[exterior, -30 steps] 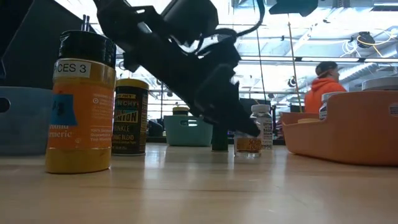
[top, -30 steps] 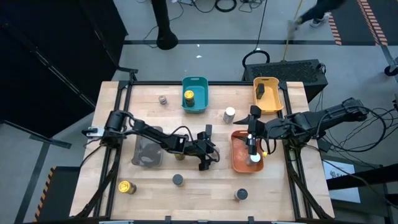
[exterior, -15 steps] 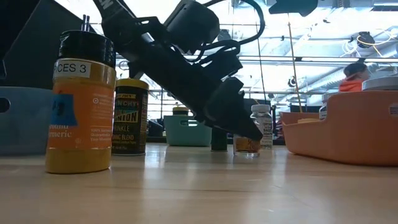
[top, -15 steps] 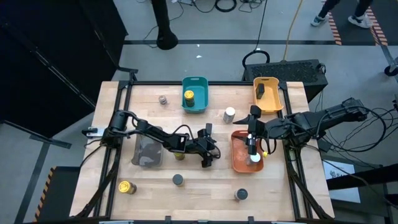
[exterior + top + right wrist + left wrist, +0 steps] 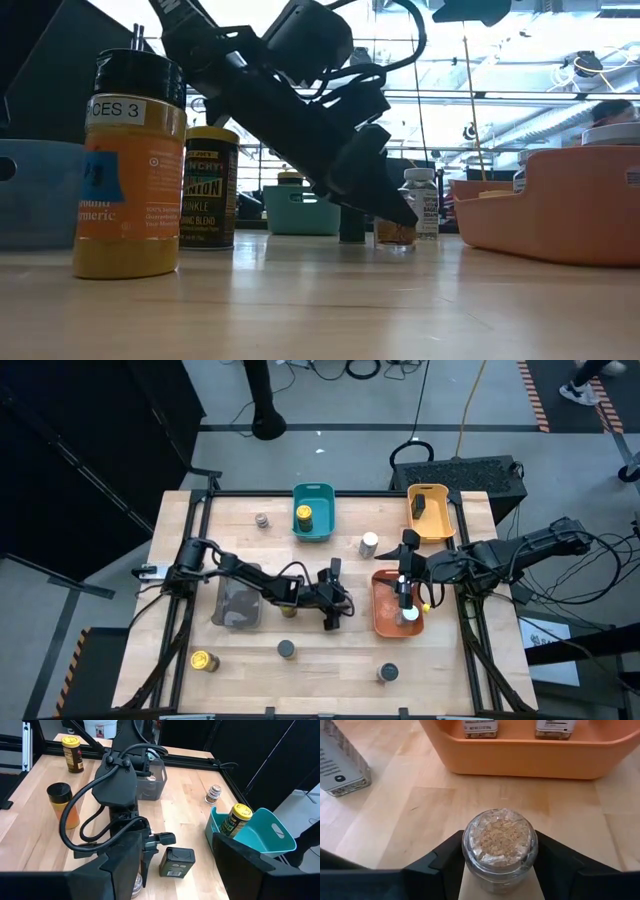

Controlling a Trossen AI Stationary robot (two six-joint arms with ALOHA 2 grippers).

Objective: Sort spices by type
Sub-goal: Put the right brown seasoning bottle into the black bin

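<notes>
Over the last second the left gripper (image 5: 333, 615), near the centre of the high view, had come down and drawn its fingers in around a small glass jar (image 5: 499, 845) of coarse tan spice; in the left wrist view both fingers (image 5: 451, 856) pressed its sides, so it was gripped on the table, just short of the orange tray (image 5: 530, 757). That suggested a lift was next. The right gripper (image 5: 404, 592) hung over the orange tray, right of centre, jaws wide and empty.

Bare table (image 5: 405, 815) lies between the clear jar (image 5: 500, 845) and orange tray (image 5: 530, 760).
</notes>
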